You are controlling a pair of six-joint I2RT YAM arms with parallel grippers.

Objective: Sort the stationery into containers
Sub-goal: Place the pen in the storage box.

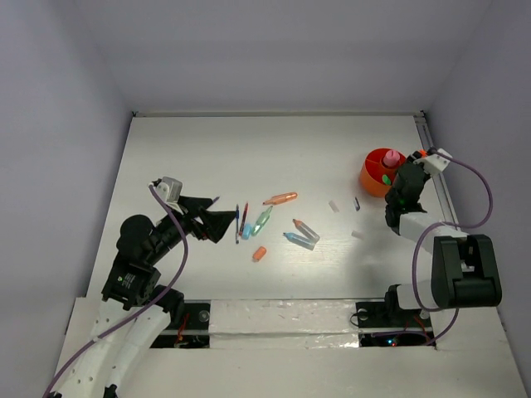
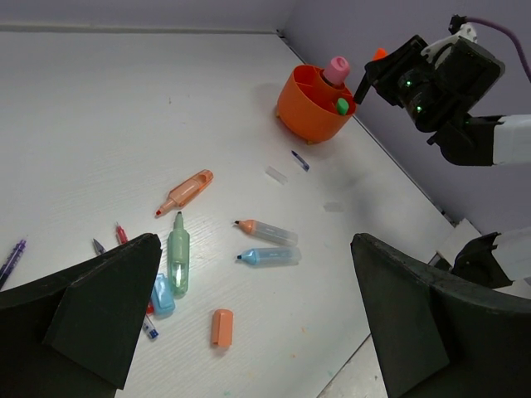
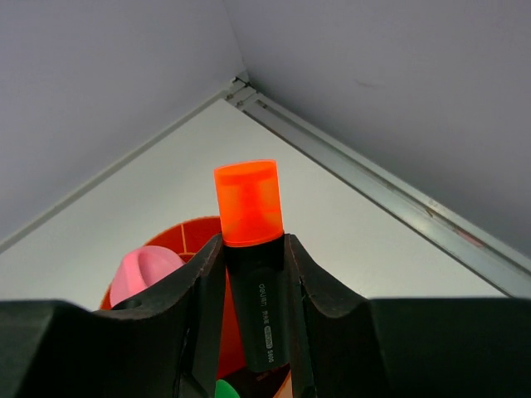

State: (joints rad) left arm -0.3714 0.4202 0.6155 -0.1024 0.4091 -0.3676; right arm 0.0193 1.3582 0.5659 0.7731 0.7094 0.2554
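My right gripper (image 3: 253,274) is shut on a black highlighter with an orange cap (image 3: 249,207) and holds it upright over the right side of the orange holder (image 1: 375,176), whose rim shows below it (image 3: 178,236). A pink-topped item (image 1: 390,157) and a green cap (image 2: 343,105) stand in the holder. My left gripper (image 1: 217,214) is open and empty above the loose stationery at mid-table: an orange highlighter (image 2: 184,191), a green one (image 2: 178,264), a light blue one (image 2: 270,256), a clear one with an orange tip (image 2: 267,231) and thin pens (image 1: 241,220).
A loose orange cap (image 2: 221,327) and a light blue cap (image 2: 163,294) lie near the left fingers. Small bits (image 1: 333,206) and a short dark piece (image 1: 357,203) lie left of the holder. Walls bound the table at the back and right, with a metal rail (image 3: 382,195).
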